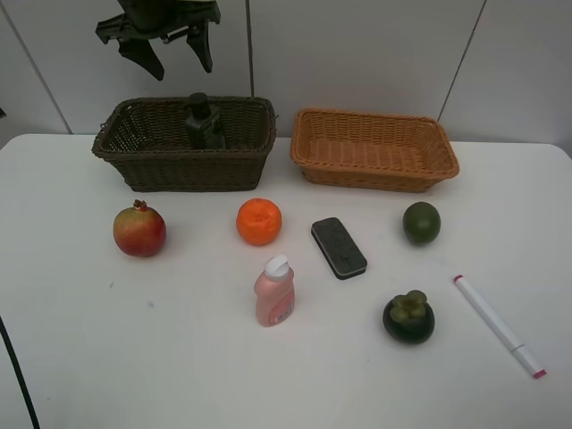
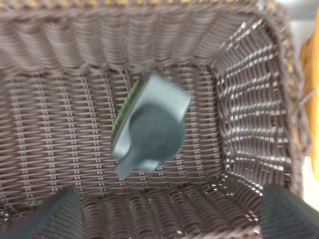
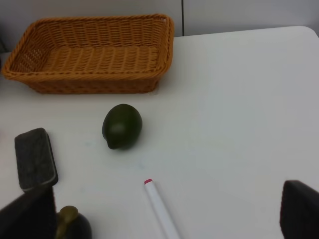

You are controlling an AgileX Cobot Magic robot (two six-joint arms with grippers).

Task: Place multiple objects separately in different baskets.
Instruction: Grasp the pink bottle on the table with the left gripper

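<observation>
The dark green pump bottle (image 1: 203, 121) stands inside the dark brown basket (image 1: 179, 167). My left gripper (image 1: 170, 43) hangs open and empty high above that basket. The left wrist view looks down on the bottle (image 2: 149, 128) between the open fingertips (image 2: 50, 216). The orange-tan basket (image 1: 375, 172) holds nothing. On the table lie the pomegranate (image 1: 138, 231), orange (image 1: 258, 222), eraser (image 1: 339, 248), lime (image 1: 421, 222), pink bottle (image 1: 275, 293), mangosteen (image 1: 408, 318) and marker (image 1: 499, 325). My right gripper (image 3: 162, 215) is open, held back on the near side of the lime (image 3: 122, 126), marker (image 3: 160, 206) and eraser (image 3: 35, 158).
The two baskets stand side by side at the back of the white table (image 1: 134, 357), against a white wall. The right wrist view shows the orange-tan basket (image 3: 89, 85) and the mangosteen (image 3: 73, 226) by one fingertip. The right gripper is out of the high view.
</observation>
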